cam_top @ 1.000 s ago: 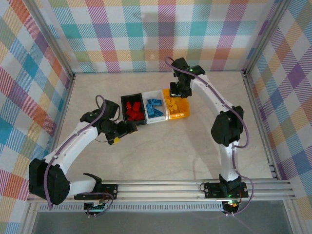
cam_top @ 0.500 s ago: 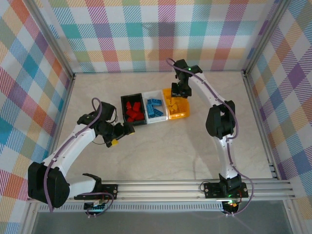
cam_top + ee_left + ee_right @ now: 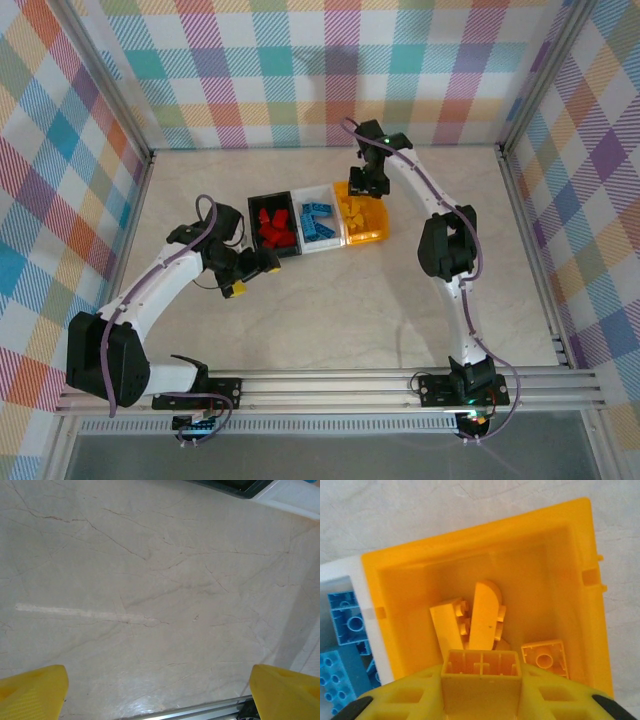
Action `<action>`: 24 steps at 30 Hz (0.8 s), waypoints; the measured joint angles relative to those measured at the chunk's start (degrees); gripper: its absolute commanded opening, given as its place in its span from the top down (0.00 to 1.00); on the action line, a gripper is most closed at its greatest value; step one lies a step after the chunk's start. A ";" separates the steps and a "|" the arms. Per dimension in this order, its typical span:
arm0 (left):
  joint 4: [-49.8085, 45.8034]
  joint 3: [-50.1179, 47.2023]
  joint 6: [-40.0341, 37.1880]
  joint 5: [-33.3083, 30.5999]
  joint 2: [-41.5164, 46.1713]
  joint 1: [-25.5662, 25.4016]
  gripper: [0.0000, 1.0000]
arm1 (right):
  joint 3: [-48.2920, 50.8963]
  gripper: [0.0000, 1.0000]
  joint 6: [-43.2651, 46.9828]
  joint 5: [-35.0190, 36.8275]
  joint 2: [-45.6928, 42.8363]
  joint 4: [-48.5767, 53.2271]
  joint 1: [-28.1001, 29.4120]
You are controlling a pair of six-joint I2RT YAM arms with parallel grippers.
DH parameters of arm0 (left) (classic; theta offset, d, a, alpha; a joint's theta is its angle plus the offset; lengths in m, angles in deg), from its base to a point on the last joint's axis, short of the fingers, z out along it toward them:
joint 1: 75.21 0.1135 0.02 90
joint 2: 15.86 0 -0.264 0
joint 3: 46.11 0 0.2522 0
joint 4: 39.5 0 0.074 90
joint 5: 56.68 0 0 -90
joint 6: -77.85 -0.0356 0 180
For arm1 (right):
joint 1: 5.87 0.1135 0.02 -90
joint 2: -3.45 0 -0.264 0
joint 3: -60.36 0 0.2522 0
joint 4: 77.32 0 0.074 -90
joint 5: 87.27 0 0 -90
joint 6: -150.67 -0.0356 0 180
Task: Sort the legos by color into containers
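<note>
Marble table [image 3: 340, 310] near the arms lies open; the three bins [image 3: 322, 248] bar its middle.

The right arm [image 3: 440, 245] folds its elbow inward across the desk [image 3: 330, 310] as its pincer [image 3: 368, 185], clutching a yellow lego [image 3: 482, 672], edges toward the far end of the orange-yellow bin [image 3: 395, 610]. The left pincer [image 3: 248, 275], after slipping back a touch, returns beside the black bin [image 3: 251, 220].

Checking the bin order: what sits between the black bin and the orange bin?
The white bin, holding blue legos, in the top external view.
</note>
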 measured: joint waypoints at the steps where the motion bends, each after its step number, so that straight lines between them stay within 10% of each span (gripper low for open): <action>1: 0.00 0.00 0.00 0.02 0.00 0.00 0.07 | -0.50 0.65 0.00 -0.07 0.17 -0.07 0.00; 13: -0.02 -0.02 0.00 0.02 0.15 0.00 0.07 | -1.20 0.59 0.02 -0.42 0.83 -0.02 0.00; 24: -0.15 -0.59 0.04 0.00 3.39 0.00 0.07 | -1.36 0.33 0.87 -0.35 0.83 0.59 0.00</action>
